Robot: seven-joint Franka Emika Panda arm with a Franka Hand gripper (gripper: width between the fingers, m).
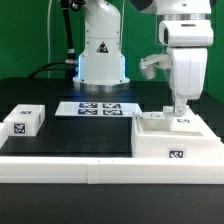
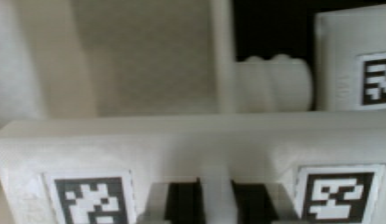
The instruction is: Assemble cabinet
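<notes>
The white cabinet body (image 1: 165, 142) stands on the exterior view's right, with a tag on its front. My gripper (image 1: 180, 108) comes straight down onto a tagged white panel (image 1: 183, 121) at the body's top. In the wrist view my gripper (image 2: 216, 200) has its dark fingers (image 2: 185, 200) close together, and a narrow white strip of the tagged panel (image 2: 172, 150) fills the gap between them. Beyond it are ribbed white pegs (image 2: 279, 80) and another tagged white piece (image 2: 359, 60). A small tagged white part (image 1: 25, 122) lies apart at the exterior view's left.
The marker board (image 1: 100, 108) lies flat at the back centre, in front of the robot base (image 1: 100, 55). A black mat (image 1: 80, 135) covers the table between the parts. A white ledge (image 1: 100, 185) runs along the front.
</notes>
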